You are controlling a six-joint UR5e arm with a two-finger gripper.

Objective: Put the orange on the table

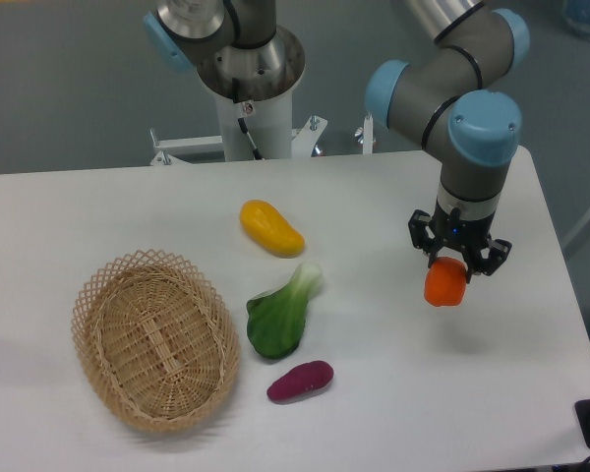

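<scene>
One orange (444,284) hangs gripped in the jaws above the right side of the worktop (128,206), so the placing step is underway. Next it needs lowering until it touches, then the jaws opening.

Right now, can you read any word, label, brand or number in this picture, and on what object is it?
None can be read. The arm, gripper, orange, basket and table show no legible text, label or number.
</scene>
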